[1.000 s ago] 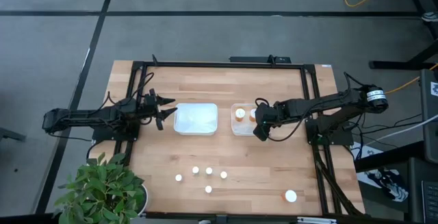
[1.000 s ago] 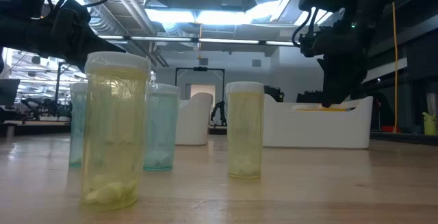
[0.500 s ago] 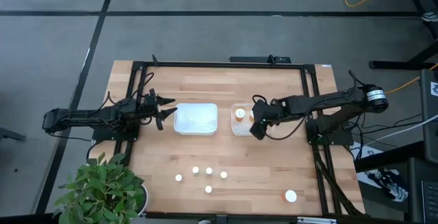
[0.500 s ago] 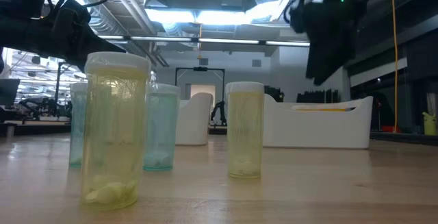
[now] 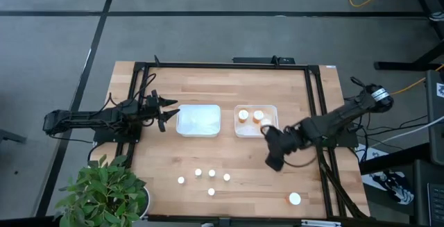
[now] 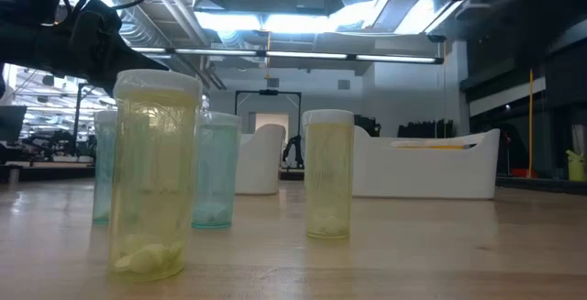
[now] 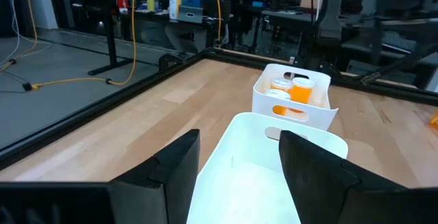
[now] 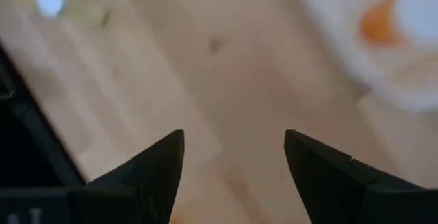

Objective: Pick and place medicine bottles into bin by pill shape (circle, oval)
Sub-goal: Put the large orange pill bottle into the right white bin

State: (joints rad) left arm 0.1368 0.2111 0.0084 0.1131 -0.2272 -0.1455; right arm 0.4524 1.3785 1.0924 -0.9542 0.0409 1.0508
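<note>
The right gripper (image 5: pixel 272 163), fingers spread and empty, hangs between the small white plastic bin (image 5: pixel 255 121) holding three orange medicine bottles and the remaining orange bottle (image 5: pixel 295 199); next probably grasping it.

The left gripper (image 5: pixel 165 111) waits open.

The right arm reaches in from the right edge, bent at the elbow, its wrist angled down over the tabletop. The right gripper (image 5: pixel 273 162) hangs with its two dark fingers (image 8: pixel 154 172) spread apart and nothing between them. The left arm lies stretched out low along the left side, its left gripper (image 5: pixel 164 111) parted too.
</note>
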